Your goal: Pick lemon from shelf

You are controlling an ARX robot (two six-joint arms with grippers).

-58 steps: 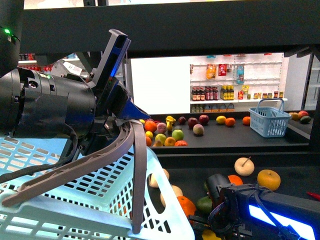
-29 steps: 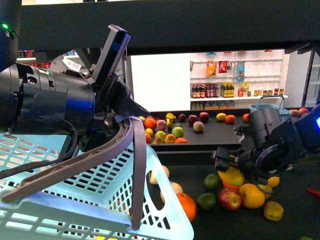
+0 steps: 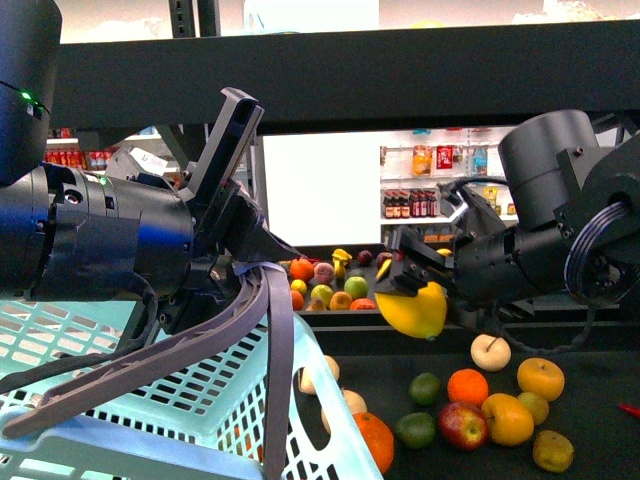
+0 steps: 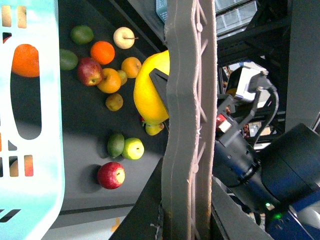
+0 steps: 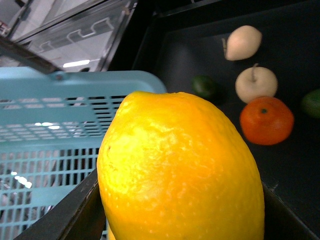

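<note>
My right gripper [image 3: 412, 292] is shut on the lemon [image 3: 412, 310], a bright yellow oval fruit, and holds it in the air above the black shelf deck [image 3: 590, 365], right of the basket. The lemon fills the right wrist view [image 5: 180, 170] between the dark jaws and shows in the left wrist view [image 4: 150, 92] behind the handle. My left gripper [image 3: 245, 265] is shut on the grey basket handle [image 3: 270, 340], holding the light blue basket [image 3: 150, 400] at the lower left. The handle also crosses the left wrist view [image 4: 187, 125].
Loose fruit lies on the deck below the lemon: a green lime [image 3: 425, 388], an orange [image 3: 467, 386], a red apple [image 3: 462, 424], a cream apple [image 3: 490, 352] and yellow-orange round fruits [image 3: 540, 378]. More fruit [image 3: 330, 280] lies on a farther deck. White store shelves of bottles [image 3: 430, 205] stand behind.
My right arm has risen from the fruit pile on the deck with the lemon in its jaws and moved up and left toward the basket. The left arm and the basket have barely moved.
</note>
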